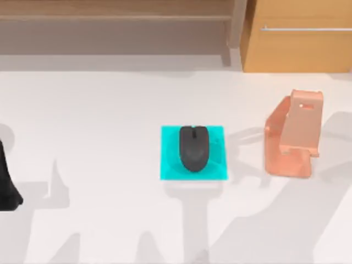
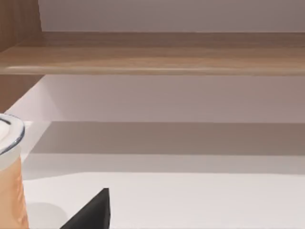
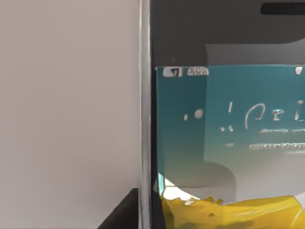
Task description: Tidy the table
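Observation:
The white table [image 1: 99,121] carries a small cyan mat [image 1: 168,165] at its middle, with a black computer mouse [image 1: 193,147] lying on it. A salmon-pink phone stand [image 1: 291,140] stands upright to the right of the mat. My left gripper [image 1: 8,184] is a dark shape at the table's far left edge. In the left wrist view a jar [image 2: 10,171] with an orange label and a clear rim stands close by. The right wrist view looks from very near at a phone [image 3: 224,143] with a teal and yellow screen.
A light-brown wooden cabinet [image 1: 300,44] with a metal handle [image 1: 305,28] stands at the back right. A low wooden shelf [image 1: 115,16] runs along the back left, also in the left wrist view as shelf [image 2: 152,52]. Bare white surface lies between the mat and the left arm.

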`<state>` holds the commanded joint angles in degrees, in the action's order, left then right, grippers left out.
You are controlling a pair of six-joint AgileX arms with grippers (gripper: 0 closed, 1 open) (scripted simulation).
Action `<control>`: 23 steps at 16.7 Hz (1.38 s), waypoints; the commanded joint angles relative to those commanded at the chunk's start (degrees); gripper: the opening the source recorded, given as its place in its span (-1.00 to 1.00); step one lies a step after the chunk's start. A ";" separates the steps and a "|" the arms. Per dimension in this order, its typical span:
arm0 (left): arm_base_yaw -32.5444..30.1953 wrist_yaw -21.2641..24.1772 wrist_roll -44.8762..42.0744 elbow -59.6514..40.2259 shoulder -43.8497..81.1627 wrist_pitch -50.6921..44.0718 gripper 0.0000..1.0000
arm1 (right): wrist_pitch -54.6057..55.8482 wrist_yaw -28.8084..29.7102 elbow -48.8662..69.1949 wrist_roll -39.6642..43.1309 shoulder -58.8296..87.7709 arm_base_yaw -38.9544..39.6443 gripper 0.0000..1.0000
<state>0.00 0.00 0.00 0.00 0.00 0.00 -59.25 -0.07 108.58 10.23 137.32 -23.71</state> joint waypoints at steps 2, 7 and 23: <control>0.00 0.00 0.00 0.00 0.00 0.00 1.00 | -0.92 -0.01 0.65 0.05 -0.16 0.02 -1.00; 0.00 0.00 0.00 0.00 0.00 0.00 1.00 | -5.63 -0.02 3.97 0.04 -1.65 -0.02 -1.00; 0.00 0.00 0.00 0.00 0.00 0.00 1.00 | 8.55 23.34 -21.19 -15.25 -37.78 36.27 -1.00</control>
<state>0.00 0.00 0.00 0.00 0.00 0.00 -50.69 23.27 87.39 -5.01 99.53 12.56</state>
